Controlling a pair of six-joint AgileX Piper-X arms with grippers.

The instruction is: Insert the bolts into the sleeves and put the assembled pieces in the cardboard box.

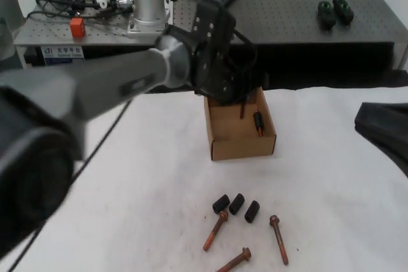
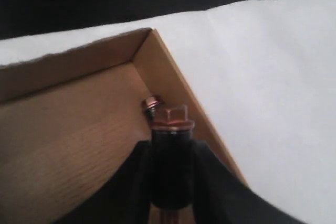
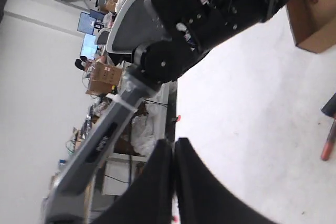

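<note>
My left fingers (image 2: 210, 182) grip an assembled piece (image 2: 169, 129) just over the cardboard box (image 1: 242, 146). I'd lower it close to the floor, beside the one finished piece (image 1: 258, 122) lying inside, then let go gently. My right fingers (image 3: 152, 192) are closed on nothing. At 6 o'clock from the box, the desk (image 1: 331, 189) carries three sleeves (image 1: 236, 204) and three bolts (image 1: 278, 239)

we see a bench covered in white cloth (image 1: 331, 176). an open cardboard box (image 1: 242, 146) sits on it toward the far side. nearer us, well apart from the box, three black sleeves lie in a row: left sleeve (image 1: 220, 204), middle sleeve (image 1: 236, 204), right sleeve (image 1: 252, 211). three copper-coloured bolts lie nearest: left bolt (image 1: 215, 231), its head just beside the left sleeve, middle bolt (image 1: 234, 261), right bolt (image 1: 278, 239).
</note>
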